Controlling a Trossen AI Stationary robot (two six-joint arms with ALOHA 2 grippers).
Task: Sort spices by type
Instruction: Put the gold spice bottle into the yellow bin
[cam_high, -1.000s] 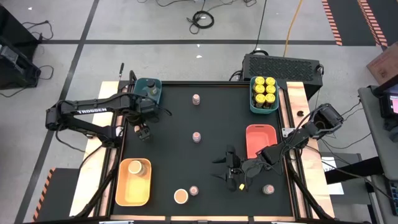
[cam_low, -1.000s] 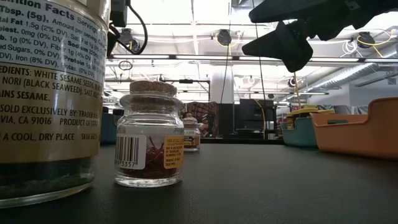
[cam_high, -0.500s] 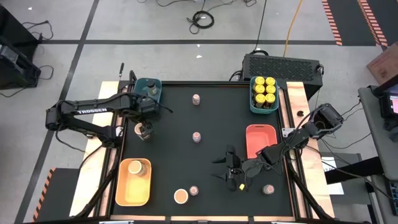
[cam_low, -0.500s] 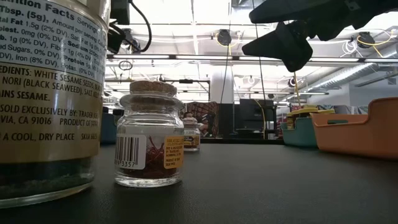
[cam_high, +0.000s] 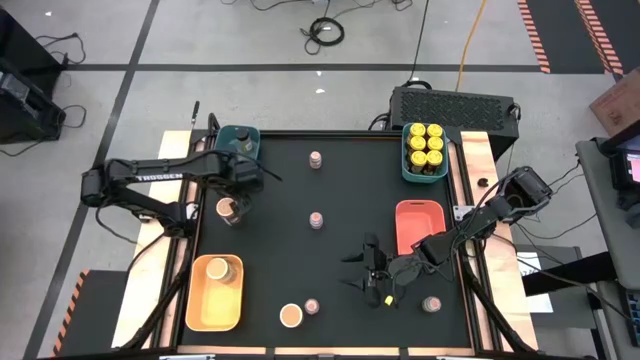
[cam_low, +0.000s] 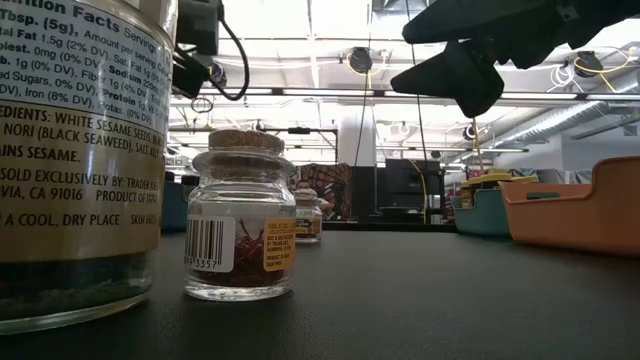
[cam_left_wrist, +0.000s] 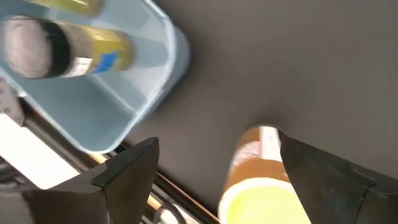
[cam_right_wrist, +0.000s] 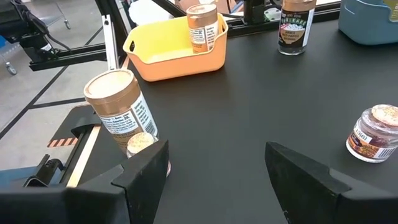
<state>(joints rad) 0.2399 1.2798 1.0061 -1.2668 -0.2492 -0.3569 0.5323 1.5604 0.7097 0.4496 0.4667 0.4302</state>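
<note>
Tan-lidded jar (cam_high: 227, 208) beneath open left gripper (cam_high: 236, 205), arm outstretched

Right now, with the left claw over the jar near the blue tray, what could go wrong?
1. The left claw is open around the tan-lidded jar, which sits close against one finger; closing off-centre may tip it.
2. This jar stands near the blue tray, so a sideways push could knock it into the tray wall.
3. The right claw hangs open close to a small jar; moving it could hit that jar.
</note>
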